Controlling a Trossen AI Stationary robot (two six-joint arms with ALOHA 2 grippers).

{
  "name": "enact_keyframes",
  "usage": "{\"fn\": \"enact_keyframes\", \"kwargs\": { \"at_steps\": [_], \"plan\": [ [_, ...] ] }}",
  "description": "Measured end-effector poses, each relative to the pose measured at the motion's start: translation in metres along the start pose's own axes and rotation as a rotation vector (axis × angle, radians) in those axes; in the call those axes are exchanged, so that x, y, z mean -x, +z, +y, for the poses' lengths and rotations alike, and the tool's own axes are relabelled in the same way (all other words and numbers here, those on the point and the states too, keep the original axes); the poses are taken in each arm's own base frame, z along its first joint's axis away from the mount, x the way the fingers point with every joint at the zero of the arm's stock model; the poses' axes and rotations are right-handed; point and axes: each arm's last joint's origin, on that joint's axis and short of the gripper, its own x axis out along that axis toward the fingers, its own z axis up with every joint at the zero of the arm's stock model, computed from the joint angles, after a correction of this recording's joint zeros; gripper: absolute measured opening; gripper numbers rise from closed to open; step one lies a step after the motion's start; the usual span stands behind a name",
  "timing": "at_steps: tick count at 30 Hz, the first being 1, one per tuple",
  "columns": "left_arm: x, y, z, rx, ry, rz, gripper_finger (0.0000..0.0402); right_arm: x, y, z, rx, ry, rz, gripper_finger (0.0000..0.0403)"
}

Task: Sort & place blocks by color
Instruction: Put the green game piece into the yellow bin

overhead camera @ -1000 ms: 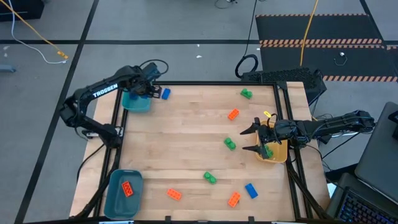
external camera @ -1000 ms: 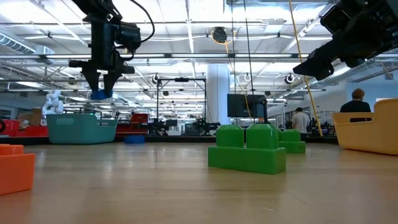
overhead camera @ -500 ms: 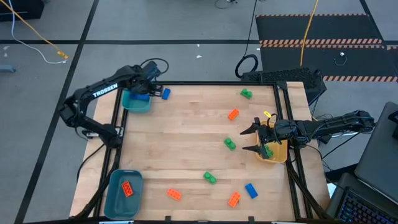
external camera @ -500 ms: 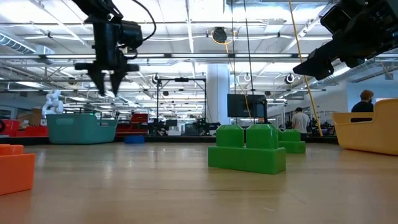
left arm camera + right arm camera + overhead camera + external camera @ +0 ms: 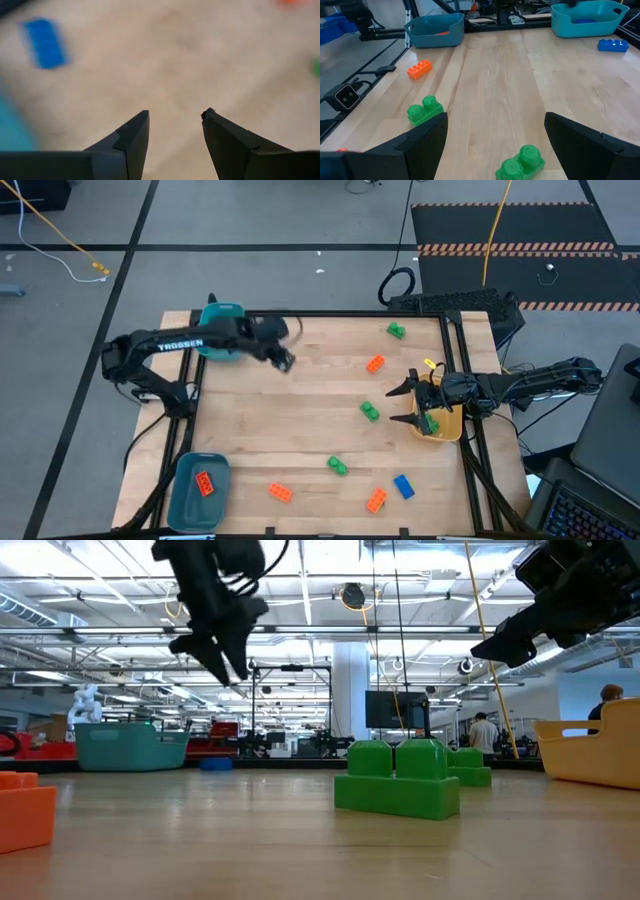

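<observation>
Blocks [image 5: 370,411] lay scattered over the table [image 5: 300,420], unsorted. The left gripper [image 5: 285,361] hung open and empty near a blue block [image 5: 45,42], probably seeking another pick; the right gripper [image 5: 403,404] waited wide open, empty, by the yellow bin [image 5: 445,423].

The left wrist view is all blurry, so the blue block [image 5: 45,43] is only a fuzzy patch, an orange bit [image 5: 292,2] and a green bit [image 5: 317,67] are cut off by the edges, and the left arm [image 5: 215,343] hides part of the far-left teal bin [image 5: 222,311].
</observation>
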Motion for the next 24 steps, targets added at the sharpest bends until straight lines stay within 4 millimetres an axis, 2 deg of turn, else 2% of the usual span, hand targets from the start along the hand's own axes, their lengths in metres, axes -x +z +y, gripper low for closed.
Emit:
{"fn": "enact_keyframes", "kwargs": {
  "at_steps": [6,12,16,18,24],
  "plan": [
    [0.000,-0.037,-0.067,-0.135,-0.140,-0.061,0.0184,-0.002,-0.008,-0.001,-0.158,-0.009,0.046,0.0325],
    [0.005,-0.059,-0.127,-0.148,-0.223,-0.406,0.0184,-0.008,-0.014,-0.005,-0.186,-0.046,0.033,0.0325],
    [0.002,-0.067,-0.152,-0.214,-0.257,-0.561,0.0184,-0.015,-0.014,-0.006,-0.181,-0.073,0.036,0.0325],
    [-0.006,-0.066,-0.157,-0.226,-0.243,-0.594,0.0184,-0.020,-0.013,-0.007,-0.157,-0.118,0.060,0.0325],
    [-0.036,-0.054,-0.164,-0.254,-0.238,-0.657,0.0184,-0.037,0.012,-0.006,-0.110,-0.172,0.095,0.0325]
  ]
}}
